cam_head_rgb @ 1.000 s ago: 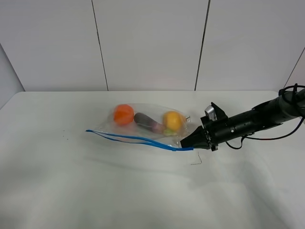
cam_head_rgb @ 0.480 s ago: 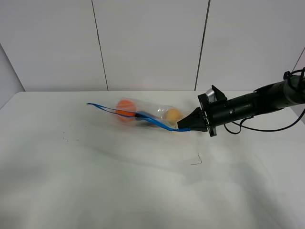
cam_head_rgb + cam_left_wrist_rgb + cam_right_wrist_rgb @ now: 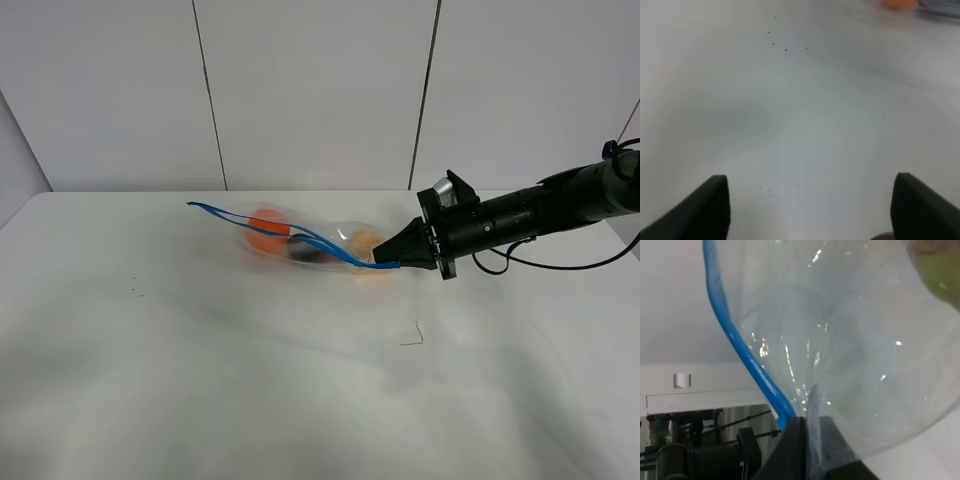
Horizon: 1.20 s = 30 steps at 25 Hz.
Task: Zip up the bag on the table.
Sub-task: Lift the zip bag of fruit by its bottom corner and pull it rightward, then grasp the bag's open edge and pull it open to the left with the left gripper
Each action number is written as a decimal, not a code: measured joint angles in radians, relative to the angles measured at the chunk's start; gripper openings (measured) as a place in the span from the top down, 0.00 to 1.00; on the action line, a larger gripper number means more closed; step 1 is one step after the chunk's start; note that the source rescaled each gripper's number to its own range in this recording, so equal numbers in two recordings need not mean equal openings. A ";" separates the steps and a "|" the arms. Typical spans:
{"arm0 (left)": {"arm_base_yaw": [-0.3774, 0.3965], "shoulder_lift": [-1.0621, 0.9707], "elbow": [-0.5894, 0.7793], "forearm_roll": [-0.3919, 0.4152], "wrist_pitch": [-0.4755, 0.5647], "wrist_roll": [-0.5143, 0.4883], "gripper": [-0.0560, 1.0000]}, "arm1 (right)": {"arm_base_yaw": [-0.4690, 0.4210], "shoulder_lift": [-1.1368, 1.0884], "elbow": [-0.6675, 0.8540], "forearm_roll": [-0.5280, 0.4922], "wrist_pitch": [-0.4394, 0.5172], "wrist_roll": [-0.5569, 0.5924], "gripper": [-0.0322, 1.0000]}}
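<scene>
The clear bag [image 3: 315,240] lies on the white table [image 3: 250,390], its zip edge raised, with orange, dark and yellow produce inside. Its blue zip strip [image 3: 290,233] runs from the far left end to my right gripper [image 3: 385,262], which is shut on the strip's right end. In the right wrist view the blue strip [image 3: 742,352] and crinkly plastic [image 3: 840,350] run into the closed fingertips [image 3: 800,432]. My left gripper [image 3: 810,210] is open over bare table, its two dark fingertips [image 3: 710,205] wide apart; the arm does not show in the exterior view.
A small thin wire-like mark [image 3: 413,337] lies on the table below the right gripper. Small dark specks [image 3: 133,291] dot the left side. White wall panels stand behind the table's far edge.
My right gripper has lifted the zip end up and back, raising the bag's zip edge off the table. The strip's left end has swung up and the produce has shifted inside.
</scene>
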<state>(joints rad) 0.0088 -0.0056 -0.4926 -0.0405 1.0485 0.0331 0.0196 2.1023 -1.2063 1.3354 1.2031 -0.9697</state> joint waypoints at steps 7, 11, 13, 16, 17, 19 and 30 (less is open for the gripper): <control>0.000 0.000 0.000 0.000 0.000 0.000 0.03 | 0.000 0.000 0.000 0.000 0.000 -0.001 0.97; 0.000 0.000 0.000 0.000 0.000 0.000 0.03 | 0.000 0.000 0.000 0.000 0.000 -0.001 0.97; 0.000 0.000 0.000 0.000 0.000 0.000 0.03 | 0.000 0.000 0.000 0.000 0.000 -0.001 0.97; 0.000 0.000 0.000 0.000 0.000 0.000 0.03 | 0.000 0.000 0.000 0.000 0.000 -0.001 0.97; 0.000 0.000 0.000 0.000 0.000 0.000 0.03 | 0.000 0.000 0.000 0.000 0.000 -0.001 0.97; 0.000 0.000 0.000 0.000 0.000 0.000 0.03 | 0.000 0.000 0.000 0.000 0.000 -0.001 0.97; 0.000 0.201 -0.155 0.017 -0.001 -0.014 0.03 | 0.000 0.000 0.000 0.000 0.000 -0.008 0.97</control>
<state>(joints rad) 0.0088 0.1955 -0.6473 -0.0235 1.0475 0.0195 0.0196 2.1023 -1.2063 1.3354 1.2031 -0.9772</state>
